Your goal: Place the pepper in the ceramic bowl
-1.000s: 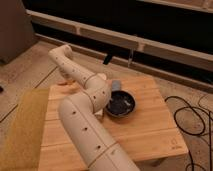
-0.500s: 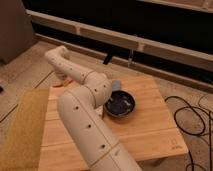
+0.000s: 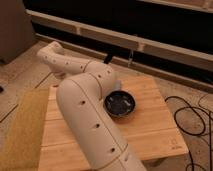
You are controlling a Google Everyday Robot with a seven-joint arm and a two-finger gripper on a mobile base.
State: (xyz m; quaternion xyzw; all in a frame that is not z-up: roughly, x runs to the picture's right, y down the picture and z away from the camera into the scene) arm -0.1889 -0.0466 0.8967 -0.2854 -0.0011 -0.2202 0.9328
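Pincer sits mostly hidden behind the arm's elbow, well to the left of the bowl; how open it is, or what it holds, I cannot tell. Good practice: centre over the bowl, lower, then let go gently. No pepper shows. The bowl is dark, round, shallow and glossy, on the table.

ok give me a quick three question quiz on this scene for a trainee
1. True or false: the ceramic bowl sits on the wooden table.
2. Where is the end effector? A: inside the bowl. B: near the table's far edge, behind the arm. C: at the table's near right corner.
3. Short answer: does the pepper show anywhere in this view?

Key: 1 true. 2 B. 3 no, it is not visible.
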